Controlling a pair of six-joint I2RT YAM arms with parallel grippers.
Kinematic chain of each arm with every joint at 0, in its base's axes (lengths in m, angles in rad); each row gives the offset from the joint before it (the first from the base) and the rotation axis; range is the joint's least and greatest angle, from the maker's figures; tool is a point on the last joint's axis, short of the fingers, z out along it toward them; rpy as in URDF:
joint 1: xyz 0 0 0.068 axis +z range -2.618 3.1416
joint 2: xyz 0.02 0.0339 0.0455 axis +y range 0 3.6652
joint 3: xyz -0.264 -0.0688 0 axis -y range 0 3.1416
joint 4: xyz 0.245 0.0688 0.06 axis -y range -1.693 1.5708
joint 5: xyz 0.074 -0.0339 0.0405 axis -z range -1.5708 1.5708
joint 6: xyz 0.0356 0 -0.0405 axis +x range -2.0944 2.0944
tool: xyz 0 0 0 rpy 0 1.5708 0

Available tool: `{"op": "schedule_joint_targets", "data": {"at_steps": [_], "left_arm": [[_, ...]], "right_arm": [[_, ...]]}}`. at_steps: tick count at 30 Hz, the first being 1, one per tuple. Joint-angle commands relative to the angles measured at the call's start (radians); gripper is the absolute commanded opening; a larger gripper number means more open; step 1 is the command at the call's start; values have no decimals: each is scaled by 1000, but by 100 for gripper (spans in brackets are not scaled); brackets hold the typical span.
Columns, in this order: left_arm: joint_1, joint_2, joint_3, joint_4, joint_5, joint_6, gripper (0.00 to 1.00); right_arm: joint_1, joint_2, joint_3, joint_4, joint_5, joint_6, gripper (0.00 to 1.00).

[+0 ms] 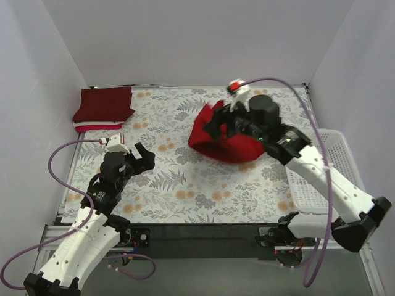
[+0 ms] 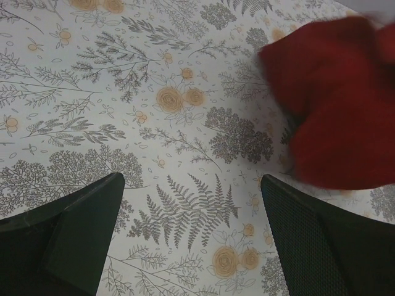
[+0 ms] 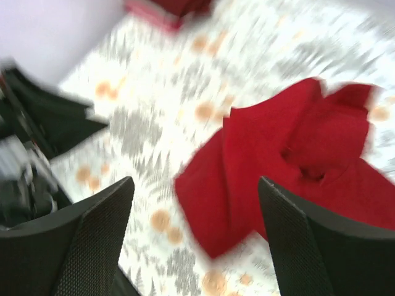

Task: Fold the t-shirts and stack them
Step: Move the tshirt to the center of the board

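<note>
Maroon cloth sits in the upper left corner of the top view: a folded stack [image 1: 102, 106] with a dark maroon t-shirt on top and thin white and pinkish-red edges showing under it at the near side. Below it, at the lower left, the left gripper [image 1: 138, 156] is over the flower-patterned table [image 1: 185, 185]. Its fingers [image 2: 80, 237] stand wide apart, and only the printed ferns and roses show between them.

Right of the centre, in the upper part of the frame, the bright red t-shirt [image 1: 229, 147] is in the air, falling crumpled towards the table, well apart from the stack. The right gripper [image 1: 221, 125] is over it. The right wrist view is blurred, but there its fingers [image 3: 92, 240] are clearly spread wide, and the red cloth shows beyond them. I cannot tell if a fingertip touches the cloth.

At the right edge, a white lattice basket [image 1: 336, 161] stands beside the table.
</note>
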Motion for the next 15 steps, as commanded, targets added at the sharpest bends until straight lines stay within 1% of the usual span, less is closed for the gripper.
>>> {"op": "schedule_joint_targets", "data": {"at_steps": [1, 2, 3, 4, 6, 8, 11, 14, 15], "left_arm": [[-2, -9, 1, 9, -39, -5, 92], [-1, -6, 0, 11, -38, -6, 92], [-1, -5, -1, 9, -35, -6, 92], [-1, -2, 0, 9, -30, -8, 92], [-1, 4, 0, 11, -21, -9, 92], [-1, 7, -3, 11, -9, -9, 92], [-1, 36, -3, 21, 27, -6, 92], [-2, 77, 4, 23, 65, -3, 92], [-2, 97, 2, 21, 70, -3, 92]], "right_arm": [[135, 113, -92, 25, 47, -15, 88], [140, 131, -116, 17, 47, -12, 88], [140, 143, -142, 11, 97, -9, 88], [140, 146, -203, 12, 131, -4, 87], [138, 142, -253, 17, 223, -4, 86], [130, 132, -317, 29, 271, -13, 85], [77, 122, -395, 70, 276, -45, 83], [14, 123, -454, 126, 211, -64, 80], [5, 125, -461, 138, 169, -65, 79]]}}
